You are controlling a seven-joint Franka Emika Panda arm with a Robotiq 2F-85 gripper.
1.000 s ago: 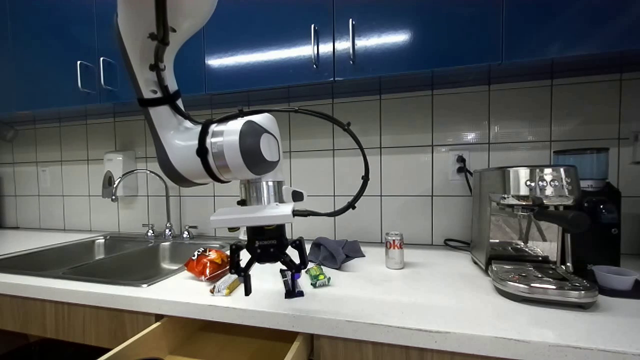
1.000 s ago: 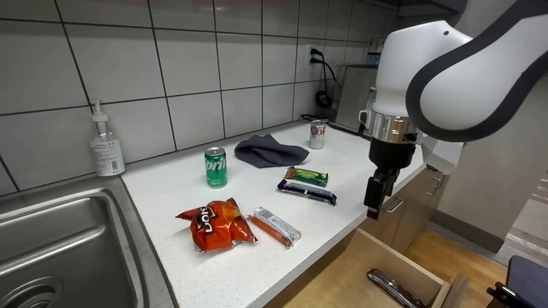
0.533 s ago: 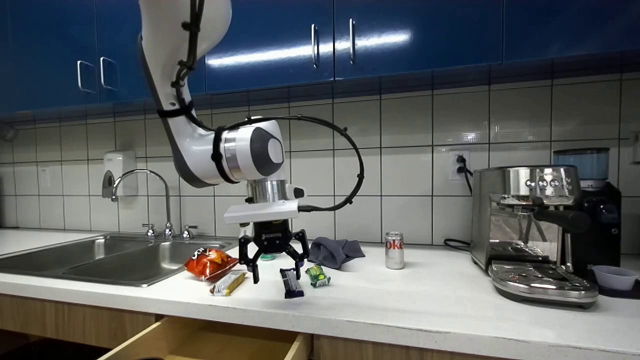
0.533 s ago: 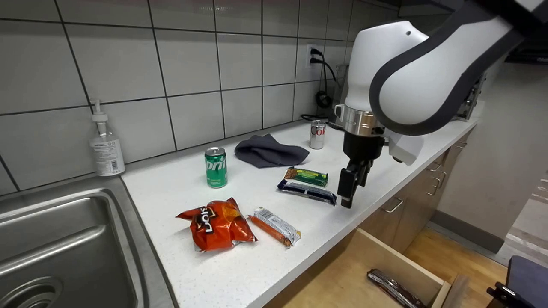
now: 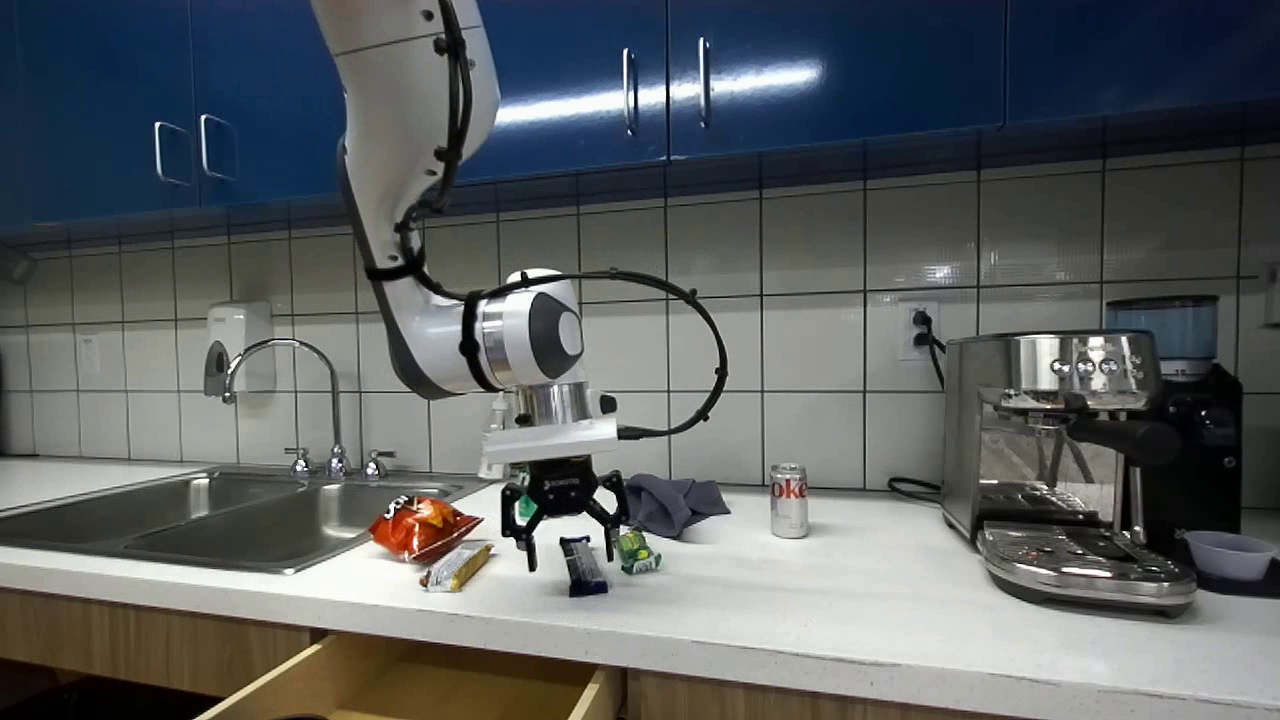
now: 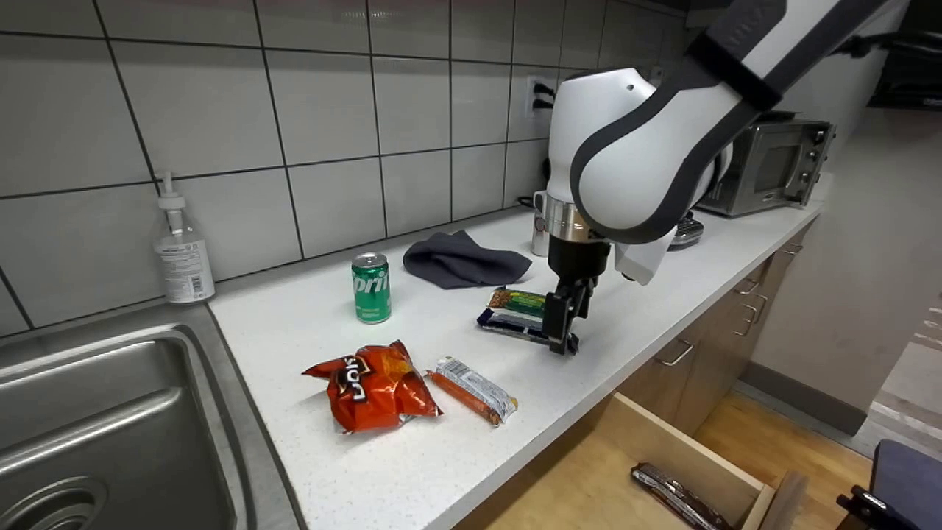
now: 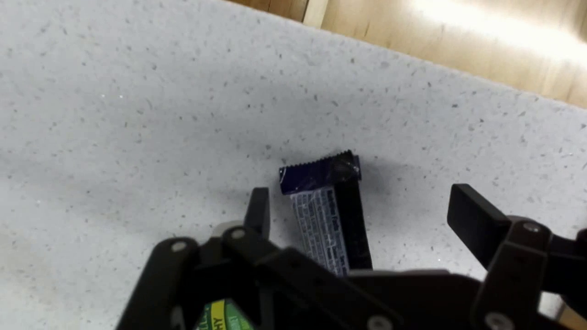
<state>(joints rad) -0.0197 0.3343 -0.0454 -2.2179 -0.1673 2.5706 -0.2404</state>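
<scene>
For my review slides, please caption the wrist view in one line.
A dark-wrapped bar on a speckled counter, framed by the open tool, a green wrapper partly showing below.

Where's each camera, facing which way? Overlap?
An exterior view: before the counter, facing the tiled wall; arm and gripper show.
An exterior view: by the sink, looking along the counter; arm and gripper too.
Wrist view: above the gripper, looking down at the dark bar; fingers show.
Both exterior views share the red bag and gray cloth.
</scene>
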